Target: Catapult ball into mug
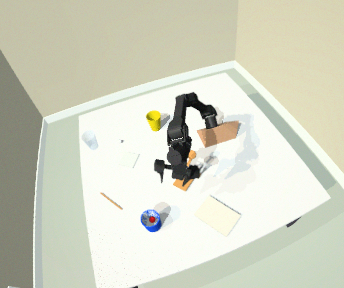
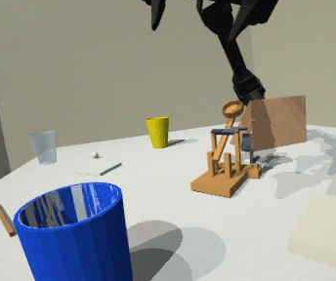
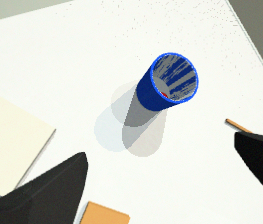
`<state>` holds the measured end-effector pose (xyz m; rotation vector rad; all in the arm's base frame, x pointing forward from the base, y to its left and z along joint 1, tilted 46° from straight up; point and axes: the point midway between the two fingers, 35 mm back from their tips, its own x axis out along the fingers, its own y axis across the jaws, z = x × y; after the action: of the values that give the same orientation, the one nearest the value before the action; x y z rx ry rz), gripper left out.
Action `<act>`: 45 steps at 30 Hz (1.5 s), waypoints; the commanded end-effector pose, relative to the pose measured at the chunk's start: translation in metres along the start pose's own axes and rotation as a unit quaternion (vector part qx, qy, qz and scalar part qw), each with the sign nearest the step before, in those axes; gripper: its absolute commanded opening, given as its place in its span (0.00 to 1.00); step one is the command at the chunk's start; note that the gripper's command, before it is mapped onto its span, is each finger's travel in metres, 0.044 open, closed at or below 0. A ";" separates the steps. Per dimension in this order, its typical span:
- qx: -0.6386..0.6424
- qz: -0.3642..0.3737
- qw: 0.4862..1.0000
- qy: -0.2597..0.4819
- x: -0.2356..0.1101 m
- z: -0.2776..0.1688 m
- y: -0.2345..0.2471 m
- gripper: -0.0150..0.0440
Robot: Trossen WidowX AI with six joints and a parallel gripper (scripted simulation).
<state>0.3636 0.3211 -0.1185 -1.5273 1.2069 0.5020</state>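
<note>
Gripper [image 2: 200, 10] hangs above the catapult [image 2: 225, 163], fingers spread wide, nothing held. From above, the arm hides most of the catapult. Red ball [image 1: 152, 219] sits inside the blue mug [image 1: 152, 219]; from the side the mug wall conceals it.

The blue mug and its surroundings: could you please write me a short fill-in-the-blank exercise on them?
1. The red ball lies inside the ____ mug.
2. The catapult's spoon cup is ____.
3. The hand has its fingers ____ and holds nothing.
4. The mug beyond the catapult is ____.

Missing words: blue; empty; open; yellow
</note>
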 end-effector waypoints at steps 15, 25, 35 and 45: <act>0.207 -0.011 0.977 -0.055 0.014 0.007 -0.088 1.00; 0.207 -0.014 0.976 -0.062 0.016 0.011 -0.088 1.00; 0.208 -0.016 0.976 -0.061 0.015 0.011 -0.089 1.00; 0.208 -0.016 0.976 -0.061 0.015 0.011 -0.089 1.00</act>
<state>0.4502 0.3171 -0.0920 -1.1406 1.1071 0.2931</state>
